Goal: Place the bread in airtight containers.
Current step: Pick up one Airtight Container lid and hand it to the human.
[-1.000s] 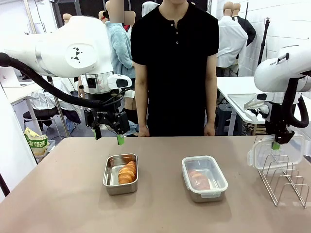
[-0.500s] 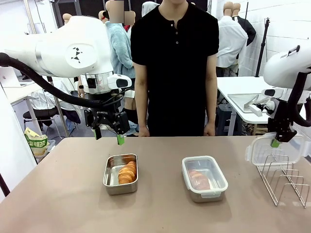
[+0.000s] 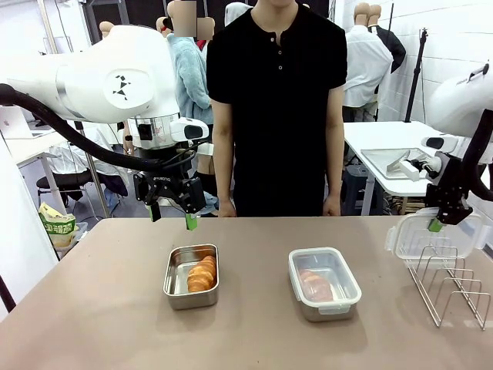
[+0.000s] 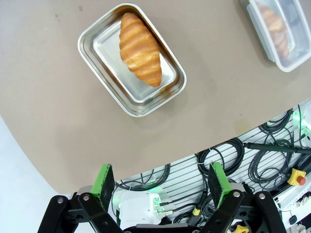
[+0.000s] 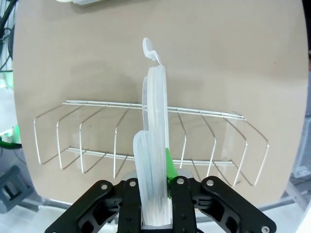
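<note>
Two steel pans sit before me: my left gripper (image 3: 172, 215) hangs spread wide above the uncovered pan (image 3: 191, 276) with its croissant (image 3: 202, 274); the lidded pan (image 3: 324, 283) holds another roll; my right gripper (image 3: 437, 224) pinches a clear lid (image 3: 431, 237) over the wire rack (image 3: 453, 290).

The 2 arms are glossy white with rounded shells, the left arm (image 3: 115, 77) marked with a black pinwheel of triangles and trailed by a thick black hose, each ending in a black gripper with green-padded fingers (image 4: 103, 179), while the person (image 3: 277, 108) wears a black short-sleeved buttoned shirt.
</note>
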